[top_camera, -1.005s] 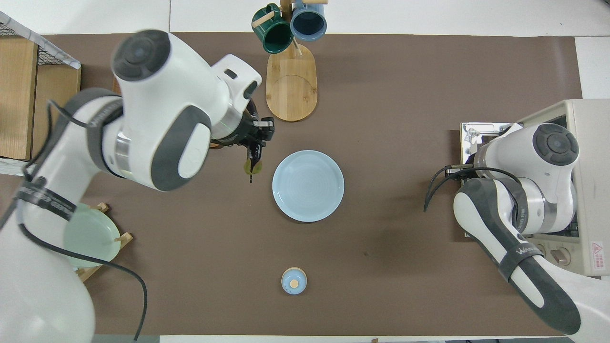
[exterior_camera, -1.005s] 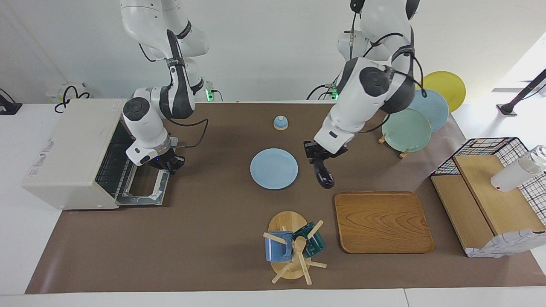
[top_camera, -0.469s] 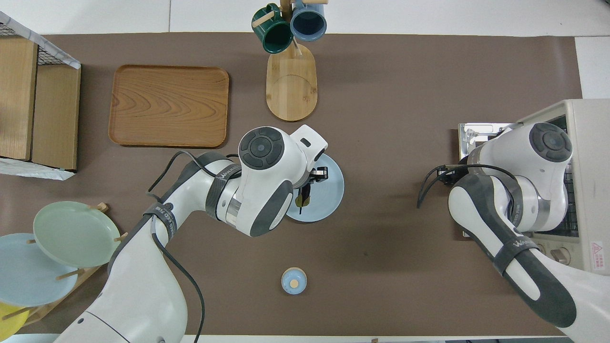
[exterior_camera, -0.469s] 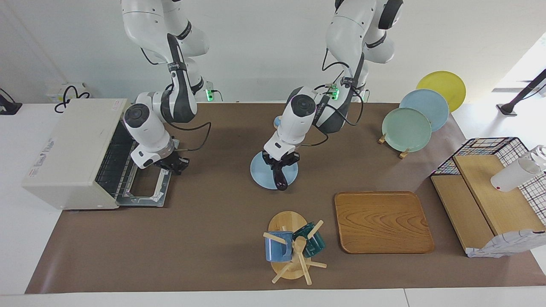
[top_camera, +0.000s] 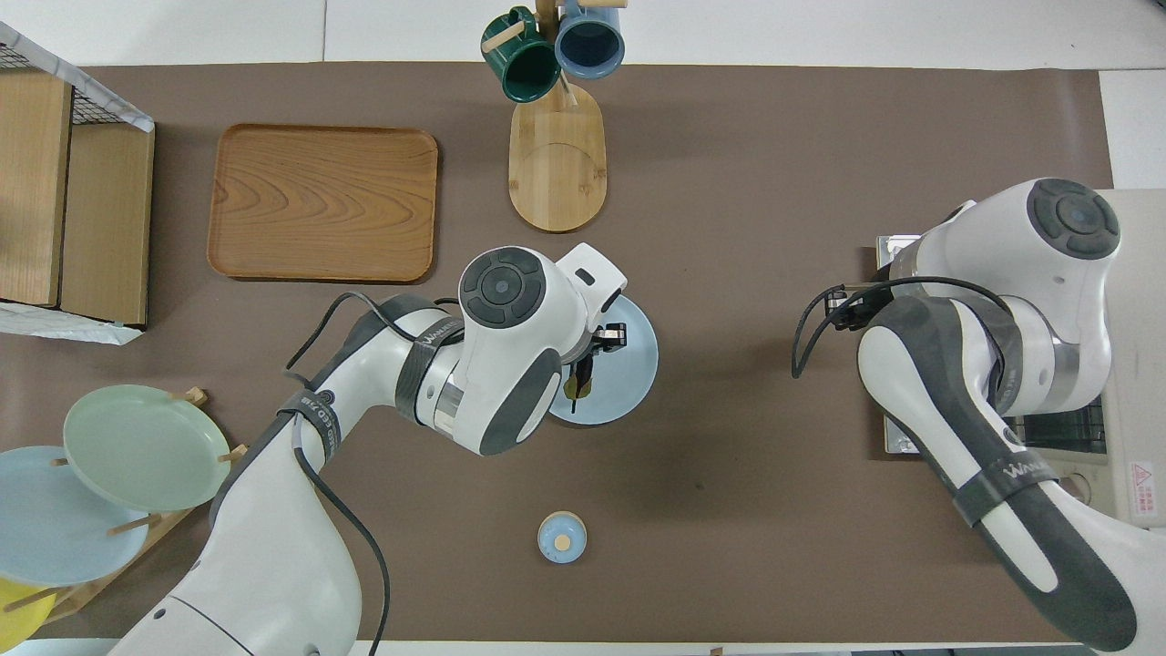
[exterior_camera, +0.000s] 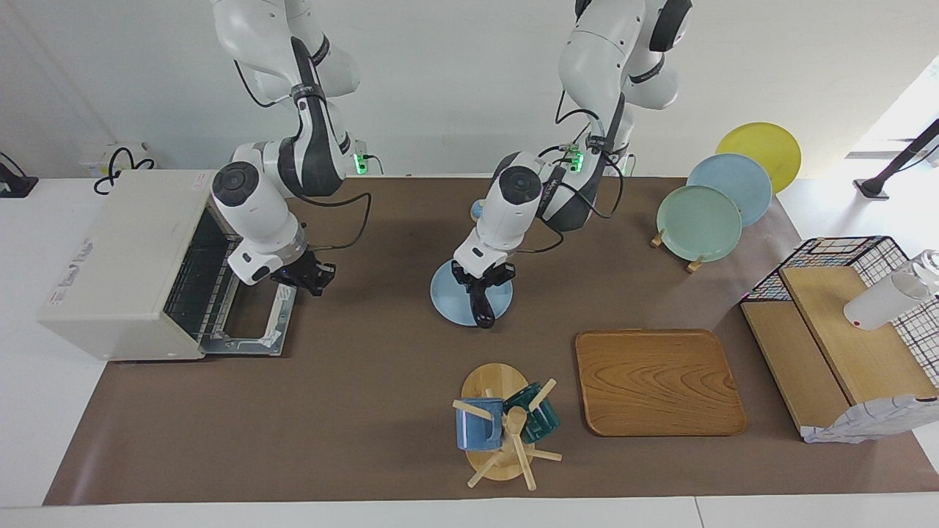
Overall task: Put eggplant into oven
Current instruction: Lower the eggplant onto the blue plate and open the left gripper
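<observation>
My left gripper point(exterior_camera: 481, 287) is shut on the middle of the slim, dark purple eggplant point(exterior_camera: 483, 309). The eggplant is held about level over the light blue plate point(exterior_camera: 447, 297) at the table's middle; I cannot tell whether it touches the plate. In the overhead view the left gripper point(top_camera: 594, 350) and the eggplant point(top_camera: 577, 383) show just past the wrist. The cream-white oven point(exterior_camera: 125, 253) stands at the right arm's end of the table, its door point(exterior_camera: 253, 323) folded down open. My right gripper point(exterior_camera: 312, 276) hovers beside the open door, over its edge.
A wooden tray point(exterior_camera: 660, 381) and a mug tree point(exterior_camera: 506, 425) with two mugs lie farther from the robots than the plate. A rack of plates point(exterior_camera: 698, 222) and a wire-and-wood basket rack point(exterior_camera: 843, 330) are at the left arm's end. A small blue bell point(top_camera: 561, 537) is near the robots.
My left arm carried the eggplant from beside the tray to over the blue plate, then nearly stopped. My right gripper drew away from the oven door toward the table's middle.
</observation>
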